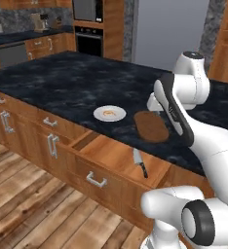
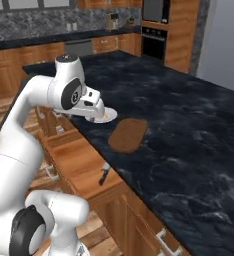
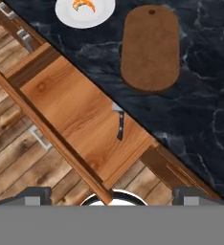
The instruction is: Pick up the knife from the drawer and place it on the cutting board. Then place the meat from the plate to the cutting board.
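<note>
The knife (image 3: 119, 122) lies flat on the wooden floor of the open drawer (image 3: 71, 103), close to the edge of the dark counter (image 1: 62, 82), its silver blade toward the counter and its black handle pointing out toward the drawer's front panel. In the left base view the knife (image 1: 140, 162) sits in the right part of the drawer (image 1: 118, 155), and in the right base view it (image 2: 104, 173) rests near the counter side of the drawer (image 2: 79, 160). Nothing touches it.

My gripper (image 3: 112, 197) hangs high above the drawer, looking straight down, with the knife below it and ahead toward the counter, well apart from my fingertips (image 3: 35, 196). My jaws are spread wide and carry nothing. From the left base camera my hand (image 1: 154, 103) is up over the counter's edge, above the far end of the cutting board (image 1: 151, 126).

Past the knife, on the counter just beyond the drawer, the dark brown cutting board (image 3: 151, 48) lies flat and bare. Beside it, apart from it, stands the white plate (image 3: 68, 12) with the small orange meat (image 3: 84, 5) on it. In the right base view my hand (image 2: 91, 107) covers most of the plate (image 2: 110, 116), and the cutting board (image 2: 128, 135) lies just beside it.
</note>
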